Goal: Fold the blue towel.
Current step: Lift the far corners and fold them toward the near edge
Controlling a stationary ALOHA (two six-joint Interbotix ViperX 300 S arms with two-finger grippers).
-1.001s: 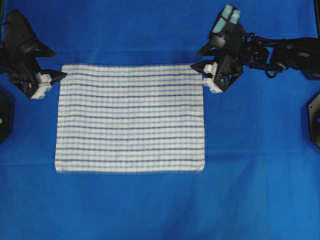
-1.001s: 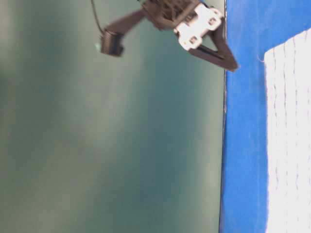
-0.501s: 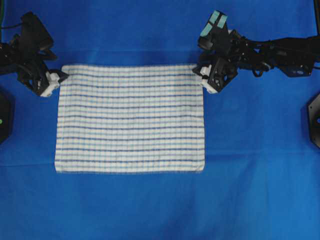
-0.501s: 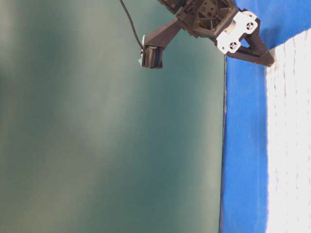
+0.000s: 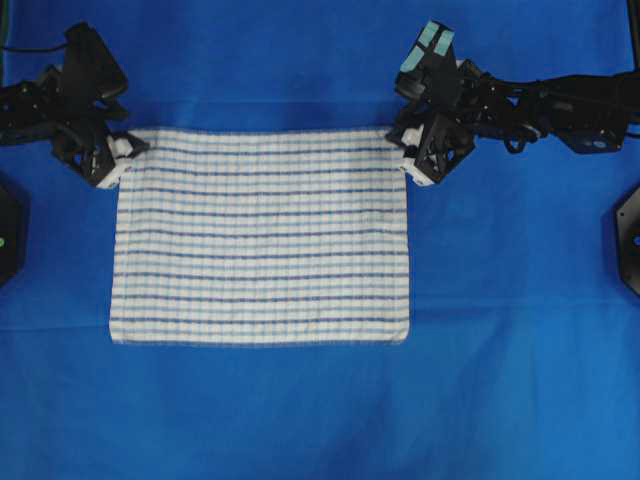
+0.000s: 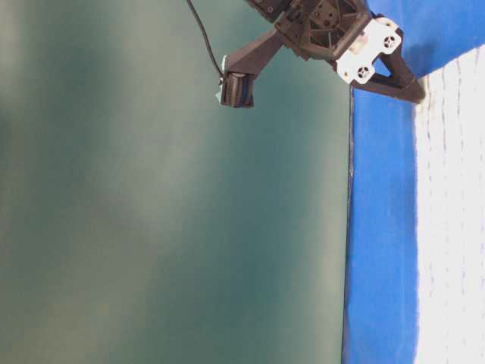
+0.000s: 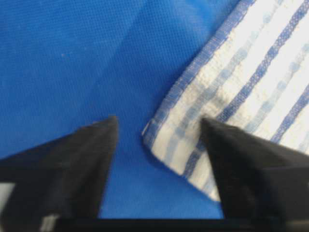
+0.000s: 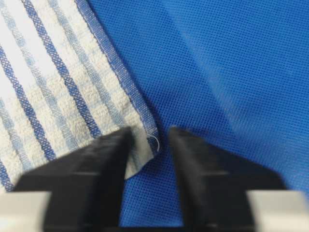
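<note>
The blue towel [image 5: 260,235], white with thin blue stripes, lies flat and unfolded on the blue table cover. My left gripper [image 5: 120,157] is at its far left corner. In the left wrist view that corner [image 7: 164,140] lies between the fingers of the left gripper [image 7: 159,121], which is open, with one finger over the cloth. My right gripper [image 5: 410,152] is at the far right corner. Seen from the right wrist, the right gripper [image 8: 149,130] has a narrow gap with the corner's edge [image 8: 145,125] in it. The table-level view shows the right gripper [image 6: 417,92] touching the towel [image 6: 455,227].
The bright blue table cover [image 5: 320,420] spreads around the towel on all sides. Black arm bases stand at the left edge [image 5: 8,235] and the right edge [image 5: 630,240]. In the table-level view the table's edge [image 6: 350,227] borders a green wall.
Both grippers came in to the towel's far corners, the left one moving right and still shifting in the last half second. Both sets of jaws have narrowed around the corners.
</note>
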